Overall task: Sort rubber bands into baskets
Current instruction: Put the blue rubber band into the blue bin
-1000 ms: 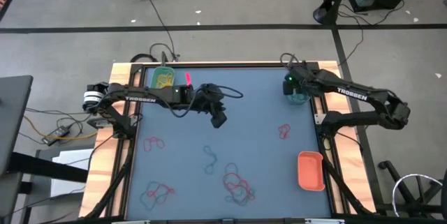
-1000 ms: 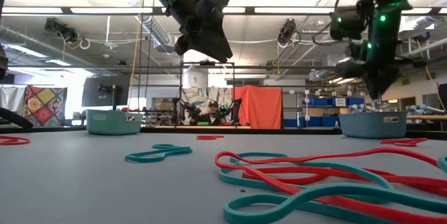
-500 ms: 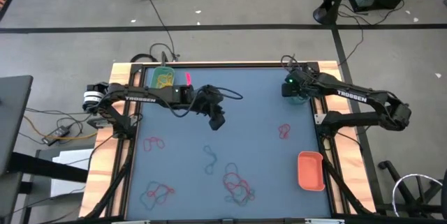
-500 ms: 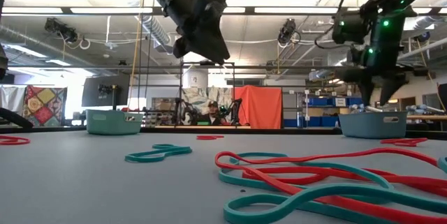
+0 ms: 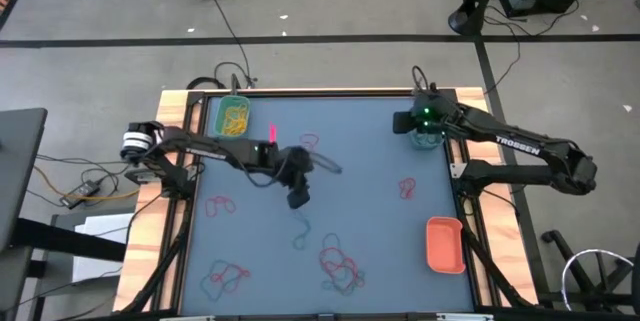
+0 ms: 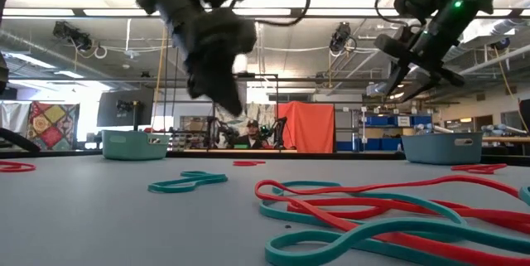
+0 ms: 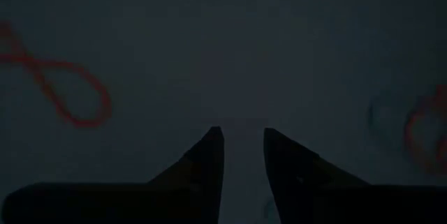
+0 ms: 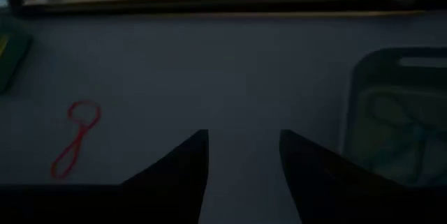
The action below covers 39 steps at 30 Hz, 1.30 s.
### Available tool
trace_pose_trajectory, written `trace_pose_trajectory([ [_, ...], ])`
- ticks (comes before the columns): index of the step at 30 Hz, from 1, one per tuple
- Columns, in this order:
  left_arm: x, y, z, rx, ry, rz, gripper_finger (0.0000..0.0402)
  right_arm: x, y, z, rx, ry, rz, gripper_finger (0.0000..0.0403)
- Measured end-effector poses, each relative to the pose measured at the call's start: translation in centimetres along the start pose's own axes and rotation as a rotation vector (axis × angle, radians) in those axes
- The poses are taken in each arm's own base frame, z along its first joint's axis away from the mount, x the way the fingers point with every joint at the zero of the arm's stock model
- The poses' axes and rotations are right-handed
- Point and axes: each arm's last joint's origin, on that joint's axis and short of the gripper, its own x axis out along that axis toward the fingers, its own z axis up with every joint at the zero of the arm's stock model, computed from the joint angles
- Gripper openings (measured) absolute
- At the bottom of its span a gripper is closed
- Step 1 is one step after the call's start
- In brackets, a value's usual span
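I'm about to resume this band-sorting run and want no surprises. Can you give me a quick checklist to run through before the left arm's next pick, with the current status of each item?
1. Left pincer empty, fingers apart: ok.
2. Left pincer over bare mat near the middle of the table, no band between its fingers: ok.
3. Right pincer open and empty beside the teal basket: ok.
4. Teal basket holds teal bands only: ok, as far as visible.
5. Green basket holds yellow bands: ok.
6. Orange basket holds any bands: no, it is empty.
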Motion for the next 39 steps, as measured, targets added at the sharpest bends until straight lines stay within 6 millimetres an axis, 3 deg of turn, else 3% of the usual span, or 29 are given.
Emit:
trace_pose_trajectory([
  [8, 2.4, -2.2, -5.1, 0.439, 0.032, -0.163, 0.0108, 0.0, 0.4, -0.5, -0.096, 0.035, 0.030, 0.0187],
  [13, 3.1, -2.0, -6.9, 0.432, 0.032, -0.067, 0.0108, 0.0, 0.6, -0.8, -0.117, 0.060, 0.046, 0.0187],
  [27, 6.2, -1.8, -8.1, 0.486, 0.079, -0.050, 0.0106, -0.2, 1.2, -1.5, -0.151, 0.093, 0.073, 0.0187],
  [30, 6.2, -1.8, -8.3, 0.477, 0.085, 0.006, 0.0083, -0.3, 1.3, -1.7, -0.149, 0.096, 0.076, 0.0187],
  [34, 6.2, -1.6, -8.3, 0.446, 0.107, -0.026, 0.0015, -0.3, 1.3, -1.7, -0.149, 0.096, 0.077, 0.0187],
  [39, 5.5, -2.2, -6.9, 0.383, 0.095, -0.033, 0.0004, -0.3, 1.4, -1.7, -0.123, 0.097, 0.081, 0.0187],
])
